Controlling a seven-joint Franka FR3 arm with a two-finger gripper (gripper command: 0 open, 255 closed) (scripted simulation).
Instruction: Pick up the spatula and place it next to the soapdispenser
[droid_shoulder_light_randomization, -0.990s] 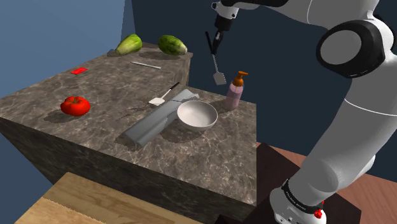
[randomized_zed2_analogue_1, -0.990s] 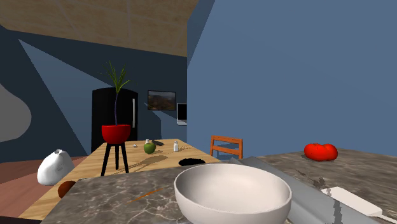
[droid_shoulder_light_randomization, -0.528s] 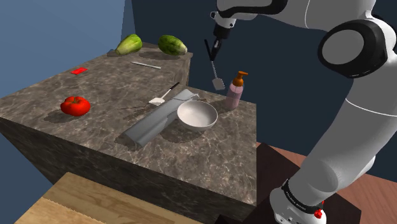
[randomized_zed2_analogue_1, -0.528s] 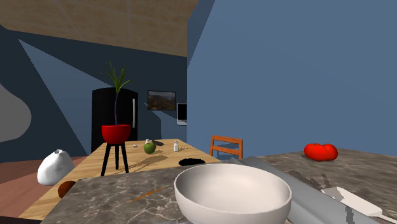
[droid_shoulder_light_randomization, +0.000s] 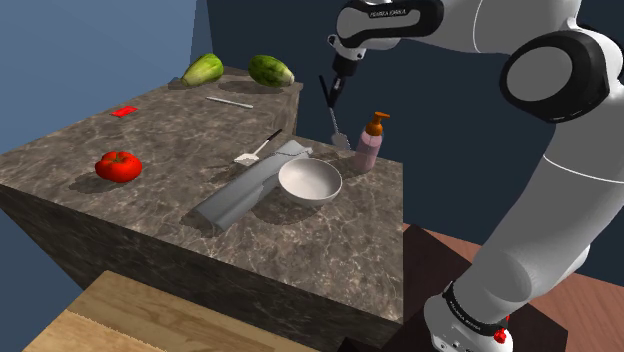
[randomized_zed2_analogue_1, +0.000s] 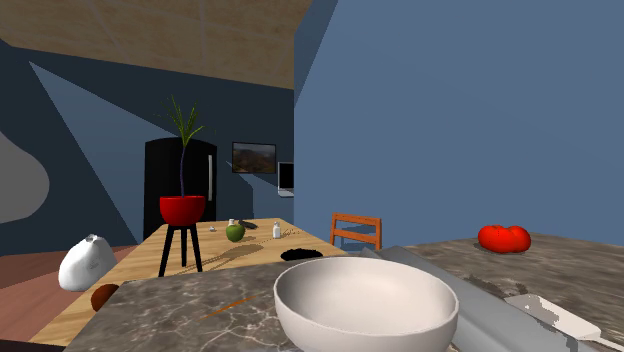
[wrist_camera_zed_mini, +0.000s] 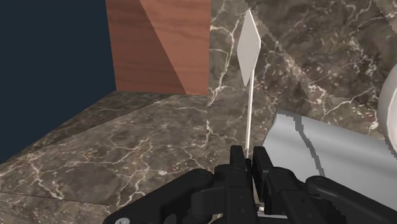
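My black gripper (droid_shoulder_light_randomization: 331, 92) hangs over the far end of the marble counter (droid_shoulder_light_randomization: 150, 140), shut on the thin handle of a pale spatula (droid_shoulder_light_randomization: 336, 122). The spatula hangs blade down, with its blade just above the counter between the white bowl (droid_shoulder_light_randomization: 310, 181) and the pink soap dispenser (droid_shoulder_light_randomization: 369, 142) with an orange pump. In the wrist view the gripper (wrist_camera_zed_mini: 248, 167) clasps the handle, and the spatula (wrist_camera_zed_mini: 249, 46) blade points away toward the counter's edge.
A grey sheet (droid_shoulder_light_randomization: 250, 185) lies beside the bowl, with a second white-headed utensil (droid_shoulder_light_randomization: 256, 150) next to it. A tomato (droid_shoulder_light_randomization: 118, 166), two green vegetables (droid_shoulder_light_randomization: 203, 69) (droid_shoulder_light_randomization: 271, 70), a red card (droid_shoulder_light_randomization: 124, 111) and a thin rod (droid_shoulder_light_randomization: 229, 101) lie further along.
The gripper has come down and a little toward the shoulder view's left with the spatula, bringing the blade from well above the counter to just over it beside the dispenser.
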